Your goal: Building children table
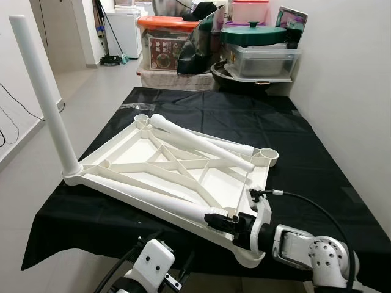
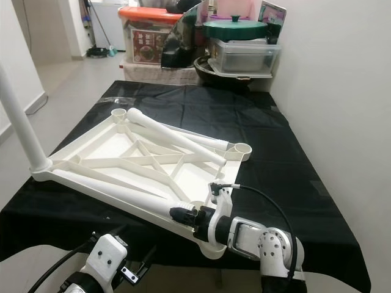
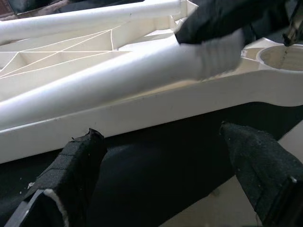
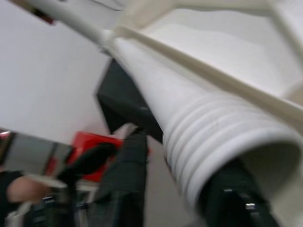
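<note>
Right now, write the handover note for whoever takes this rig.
Right gripper: open at the threaded end of a loose leg lying across the upturned tabletop, beside the near corner socket.
Left gripper: fingers open, at the table's near edge, holding nothing.
Done: one leg stands in the left corner.
Left: the leg at the right gripper and two more legs lying on the tabletop.

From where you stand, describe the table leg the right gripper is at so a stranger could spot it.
On the black-draped table lies an upturned white tabletop. The leg runs along its near edge, its threaded end at the right gripper. The two loose legs lie farther back; a fourth leg stands upright.
</note>
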`<state>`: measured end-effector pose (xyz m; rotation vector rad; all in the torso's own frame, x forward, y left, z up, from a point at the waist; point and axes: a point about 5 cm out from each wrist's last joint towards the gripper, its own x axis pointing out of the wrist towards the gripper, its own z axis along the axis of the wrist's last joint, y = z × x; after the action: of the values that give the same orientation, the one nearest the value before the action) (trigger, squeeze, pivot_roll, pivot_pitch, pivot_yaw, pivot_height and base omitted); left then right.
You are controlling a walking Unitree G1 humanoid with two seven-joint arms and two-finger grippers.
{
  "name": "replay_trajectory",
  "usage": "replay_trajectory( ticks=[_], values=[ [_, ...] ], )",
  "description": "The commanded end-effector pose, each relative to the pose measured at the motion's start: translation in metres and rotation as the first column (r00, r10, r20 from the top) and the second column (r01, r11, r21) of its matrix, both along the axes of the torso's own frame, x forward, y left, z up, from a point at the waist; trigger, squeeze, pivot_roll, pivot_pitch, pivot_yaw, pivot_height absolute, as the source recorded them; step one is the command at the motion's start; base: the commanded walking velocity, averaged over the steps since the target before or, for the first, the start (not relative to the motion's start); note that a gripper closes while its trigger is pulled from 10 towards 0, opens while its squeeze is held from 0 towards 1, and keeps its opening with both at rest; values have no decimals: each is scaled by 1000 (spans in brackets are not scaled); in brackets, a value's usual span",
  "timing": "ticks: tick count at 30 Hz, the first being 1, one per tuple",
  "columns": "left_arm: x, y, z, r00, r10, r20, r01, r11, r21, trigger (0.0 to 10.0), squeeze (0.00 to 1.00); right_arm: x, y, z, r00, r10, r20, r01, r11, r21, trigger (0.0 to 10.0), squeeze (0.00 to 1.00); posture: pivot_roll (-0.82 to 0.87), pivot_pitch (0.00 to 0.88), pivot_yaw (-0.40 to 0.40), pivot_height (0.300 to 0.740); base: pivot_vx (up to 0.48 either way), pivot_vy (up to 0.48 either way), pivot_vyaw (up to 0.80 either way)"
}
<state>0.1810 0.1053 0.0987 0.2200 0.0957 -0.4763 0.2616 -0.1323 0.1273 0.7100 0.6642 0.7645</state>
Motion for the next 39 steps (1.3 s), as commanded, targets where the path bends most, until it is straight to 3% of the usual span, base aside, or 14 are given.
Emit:
replay_trajectory(
  ticks=[1, 13, 25, 26, 27, 28, 30, 31, 32, 33, 34, 35, 36, 39],
  values=[
    [0, 0, -4, 1000, -2, -19, 2, 1000, 16, 10000, 0, 3, 2, 11, 998, 25, 50, -27, 999, 46, 0, 0, 96, 0, -100, 740, 0, 0, 0],
    [0, 0, -5, 1000, 0, -24, 1, 1000, 15, 10000, 0, 6, 4, 26, 992, 27, 123, -48, 984, 169, 0, 0, 101, 0, -103, 740, 0, 0, 0],
    [14, 17, 0, 991, 121, -50, -125, 988, -87, 10000, 0, 10, -28, 52, 971, -5, 237, -89, 919, 383, 0, 0, 103, 0, -97, 740, 0, 0, 0],
    [21, 25, 7, 979, 187, -75, -199, 959, -202, 10000, 0, 8, -32, 52, 970, 0, 242, -104, 903, 416, 0, 0, 103, 0, -97, 740, 0, 0, 0],
    [21, 25, 7, 979, 187, -75, -199, 959, -202, 10000, 0, 8, -32, 52, 970, 0, 242, -104, 903, 416, 0, 0, 103, 0, -97, 740, 0, 0, 0],
    [29, 31, 21, 972, 220, -84, -235, 903, -358, 10000, 0, 5, -34, 50, 971, 8, 239, -115, 893, 436, 0, 0, 106, 0, -96, 740, 0, 0, 0],
    [29, 31, 21, 972, 220, -84, -235, 903, -358, 10000, 0, 5, -34, 50, 971, 8, 239, -115, 893, 436, 0, 0, 106, 0, -96, 740, 0, 0, 0],
    [36, 37, 38, 968, 238, -82, -246, 825, -509, 10000, 490, 1, -36, 47, 973, 15, 232, -123, 881, 457, 0, 0, 111, 0, -96, 740, 0, 0, 0],
    [42, 44, 55, 968, 242, -65, -227, 735, -639, 10000, 494, -1, -38, 44, 974, 15, 226, -124, 870, 478, 0, 0, 113, 0, -95, 740, 0, 0, 0],
    [46, 51, 70, 969, 243, -37, -192, 654, -732, 10000, 851, -3, -41, 41, 976, 14, 216, -121, 861, 493, 0, 0, 113, 0, -95, 740, 0, 0, 0],
    [46, 51, 70, 969, 243, -37, -192, 654, -732, 10000, 851, -3, -41, 41, 976, 14, 216, -121, 861, 493, 0, 0, 113, 0, -95, 740, 0, 0, 0],
    [48, 56, 80, 967, 253, -17, -170, 598, -783, 10000, 1000, -5, -43, 39, 978, 13, 208, -118, 858, 500, 0, 0, 113, 0, -95, 740, 0, 0, 0],
    [51, 62, 89, 965, 264, 5, -145, 545, -826, 10000, 1000, -7, -45, 37, 979, 18, 203, -121, 855, 504, 0, 0, 116, 0, -95, 740, 0, 0, 0],
    [51, 64, 94, 967, 253, 20, -120, 525, -843, 10000, 1000, -8, -45, 35, 980, 27, 197, -125, 854, 505, 0, 0, 114, 0, -91, 740, 0, 0, 0]
  ],
)
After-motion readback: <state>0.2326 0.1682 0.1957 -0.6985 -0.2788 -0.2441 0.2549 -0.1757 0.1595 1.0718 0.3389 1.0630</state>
